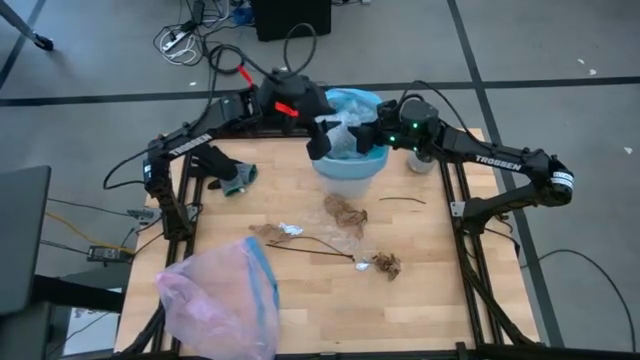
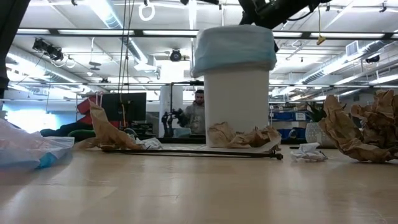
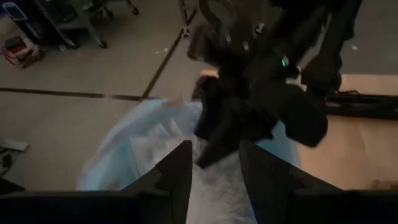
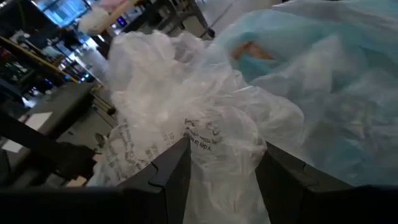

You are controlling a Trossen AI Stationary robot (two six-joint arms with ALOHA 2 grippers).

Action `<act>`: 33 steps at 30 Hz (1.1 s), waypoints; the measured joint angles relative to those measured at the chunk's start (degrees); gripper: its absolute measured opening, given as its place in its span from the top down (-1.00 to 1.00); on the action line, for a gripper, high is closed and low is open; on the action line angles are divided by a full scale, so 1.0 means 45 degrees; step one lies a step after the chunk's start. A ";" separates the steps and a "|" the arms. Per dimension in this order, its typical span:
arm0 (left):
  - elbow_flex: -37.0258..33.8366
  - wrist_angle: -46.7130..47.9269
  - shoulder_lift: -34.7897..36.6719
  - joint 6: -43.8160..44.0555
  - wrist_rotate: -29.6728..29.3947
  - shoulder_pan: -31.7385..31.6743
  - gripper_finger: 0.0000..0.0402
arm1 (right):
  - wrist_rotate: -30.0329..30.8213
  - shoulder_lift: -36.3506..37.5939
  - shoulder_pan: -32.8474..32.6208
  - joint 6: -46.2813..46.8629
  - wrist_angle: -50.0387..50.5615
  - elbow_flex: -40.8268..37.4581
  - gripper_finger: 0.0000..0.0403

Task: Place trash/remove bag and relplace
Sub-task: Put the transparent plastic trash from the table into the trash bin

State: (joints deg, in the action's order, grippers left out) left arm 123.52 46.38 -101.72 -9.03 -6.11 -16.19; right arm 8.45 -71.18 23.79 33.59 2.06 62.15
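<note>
A white bin stands at the table's far middle, with the light-blue bag lining it and folded over its rim. Over its mouth my right gripper is shut on a crumpled clear wrapper. My left gripper hangs open above the bin's left rim with nothing between its fingers, facing the right gripper. More trash lies on the table in front of the bin: brown paper clumps, a thin twig and a small clear wrapper. My right gripper pinches the crumpled clear wrapper between its two fingers, at a bunched part bearing print. The fingers come from the table's right side, nearly level. The wrapper billows out beyond the fingertips and is lifted clear, above the bag's open mouth.
A pale pink bag with a blue band lies at the near left corner. A dark object lies by the left arm, and a small white cup stands right of the bin. Another twig lies there too. A person stands beyond the table.
</note>
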 joint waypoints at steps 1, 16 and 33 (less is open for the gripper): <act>0.0075 -0.0031 -0.0004 -0.0106 -0.0010 -0.0056 0.29 | 0.0003 0.0000 -0.0002 0.0031 0.0092 0.0000 0.19; 0.0074 0.1014 -0.0053 -0.0240 -0.0030 -0.0139 0.29 | -0.0610 0.0060 -0.0364 0.0628 0.0593 0.0016 0.19; 0.0074 0.0893 -0.0053 -0.0934 -0.0386 -0.0257 0.29 | 0.0157 0.1852 -0.1094 -0.0691 -0.0482 -0.0005 0.03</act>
State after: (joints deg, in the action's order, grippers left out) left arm 123.85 50.40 -101.95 -13.24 -7.85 -17.35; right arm 9.16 -62.84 18.87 30.48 -0.10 62.13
